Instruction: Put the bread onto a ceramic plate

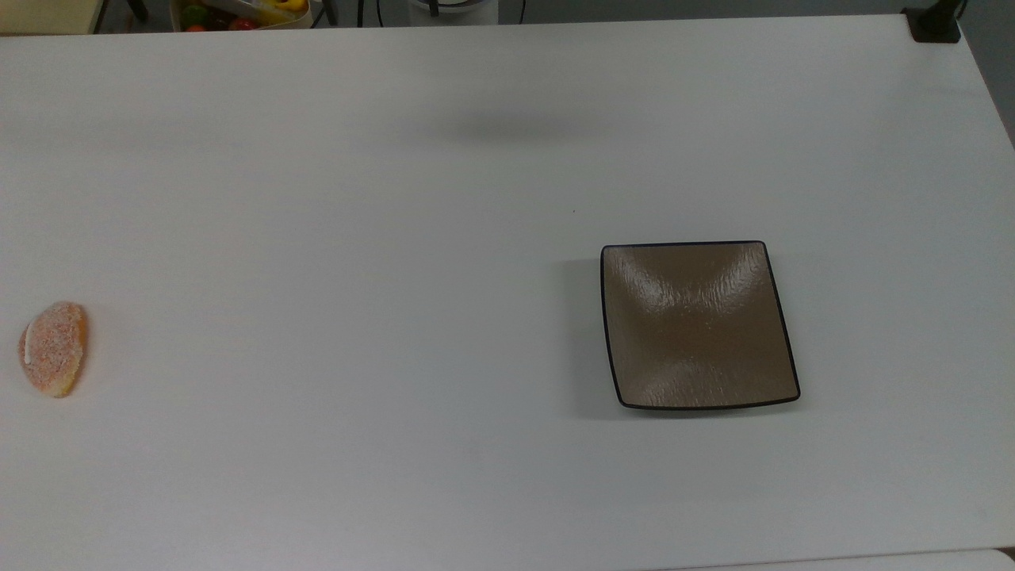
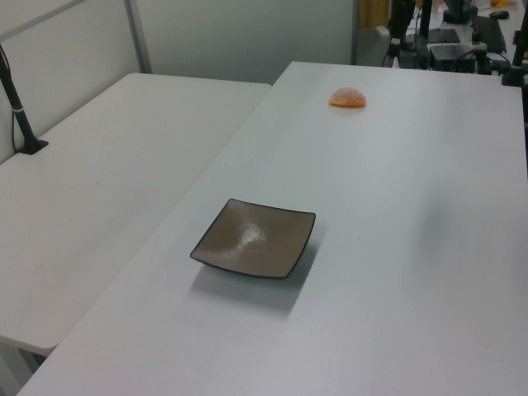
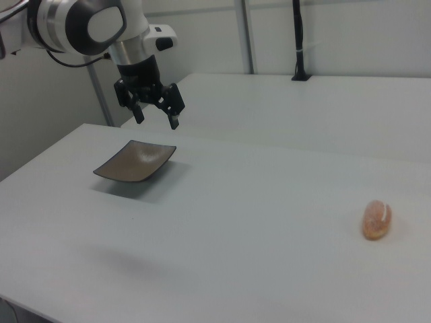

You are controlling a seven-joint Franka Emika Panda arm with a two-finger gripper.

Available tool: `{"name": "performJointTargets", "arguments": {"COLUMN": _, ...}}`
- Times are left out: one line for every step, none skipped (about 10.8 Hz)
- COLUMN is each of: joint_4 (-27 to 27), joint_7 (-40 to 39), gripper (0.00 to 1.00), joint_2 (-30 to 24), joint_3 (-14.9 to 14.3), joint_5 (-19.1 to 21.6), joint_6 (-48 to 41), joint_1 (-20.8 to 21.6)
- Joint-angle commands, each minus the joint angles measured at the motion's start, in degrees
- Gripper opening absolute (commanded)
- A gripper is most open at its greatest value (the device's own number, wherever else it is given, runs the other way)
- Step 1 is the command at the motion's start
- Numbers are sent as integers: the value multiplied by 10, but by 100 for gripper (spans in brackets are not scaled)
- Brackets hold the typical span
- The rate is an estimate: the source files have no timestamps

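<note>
Hanging with its fingers spread and gripping nothing, the pincer (image 3: 155,112) is waiting high above the worktop (image 1: 396,198) near the bare plate (image 1: 698,325), so the pickup is not yet begun, and the next move is calling for a long reach to the bread (image 1: 54,349) lying well apart by the top view's left edge.

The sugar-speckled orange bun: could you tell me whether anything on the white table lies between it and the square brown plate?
Nothing visible does. The small oval orange-pink bun lies far toward the top view's left, the square glossy brown ceramic plate toward the top view's right, with only bare white table between them. The open pincer hangs above the table.
</note>
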Motion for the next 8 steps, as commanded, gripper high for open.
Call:
{"name": "performJointTargets", "arguments": {"joint_4": -9, "joint_7": -3, "gripper": 100, "joint_2": -8, "joint_3": -10, "joint_5": 10, "joint_6": 7, "joint_1": 9}}
{"name": "performJointTargets", "arguments": {"joint_4": -9, "joint_7": 2, "gripper": 100, "joint_2": -9, "joint_3": -10, "joint_5": 10, "joint_6": 7, "joint_1": 9}}
{"name": "performJointTargets", "arguments": {"joint_4": -9, "joint_7": 2, "gripper": 100, "joint_2": -9, "joint_3": -10, "joint_5": 10, "joint_6": 6, "joint_1": 9}}
{"name": "performJointTargets", "arguments": {"joint_4": -9, "joint_7": 2, "gripper": 100, "joint_2": -9, "joint_3": -10, "joint_5": 10, "joint_6": 6, "joint_1": 9}}
{"name": "performJointTargets", "arguments": {"joint_4": -9, "joint_7": 2, "gripper": 100, "joint_2": -9, "joint_3": -10, "joint_5": 10, "joint_6": 6, "joint_1": 9}}
{"name": "performJointTargets", "arguments": {"joint_4": -9, "joint_7": 2, "gripper": 100, "joint_2": -10, "joint_3": -10, "joint_5": 10, "joint_6": 6, "joint_1": 9}}
{"name": "performJointTargets", "arguments": {"joint_4": -10, "joint_7": 2, "gripper": 100, "joint_2": -11, "joint_3": -10, "joint_5": 10, "joint_6": 6, "joint_1": 9}}
{"name": "performJointTargets", "arguments": {"joint_4": -9, "joint_7": 2, "gripper": 100, "joint_2": -11, "joint_3": -10, "joint_5": 10, "joint_6": 5, "joint_1": 9}}
